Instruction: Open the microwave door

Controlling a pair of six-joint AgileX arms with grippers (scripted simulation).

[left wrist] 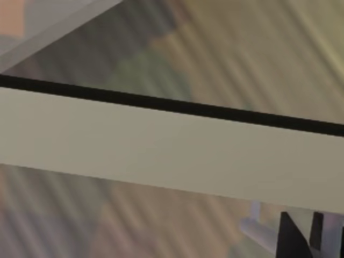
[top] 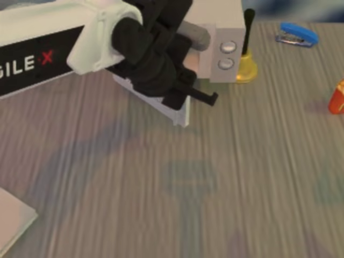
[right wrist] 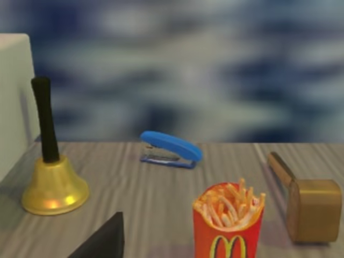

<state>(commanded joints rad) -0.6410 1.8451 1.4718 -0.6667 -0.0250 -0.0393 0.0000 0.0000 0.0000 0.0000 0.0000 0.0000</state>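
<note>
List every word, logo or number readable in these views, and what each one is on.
"GILE X", cut off at the picture's edge, the X in red: on the left arm's black side panel.
Yellow "M" arches logo: on the red fries carton.
Nothing readable on the microwave, bell or stapler.

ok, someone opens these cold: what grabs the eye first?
The left arm, big and white, reaches in from the top view's left edge, its gripper at the microwave door, which stands swung out from the microwave at the table's far edge. Right of the microwave stand a gold bell and a blue stapler; a red fries carton sits at the right edge.
</note>
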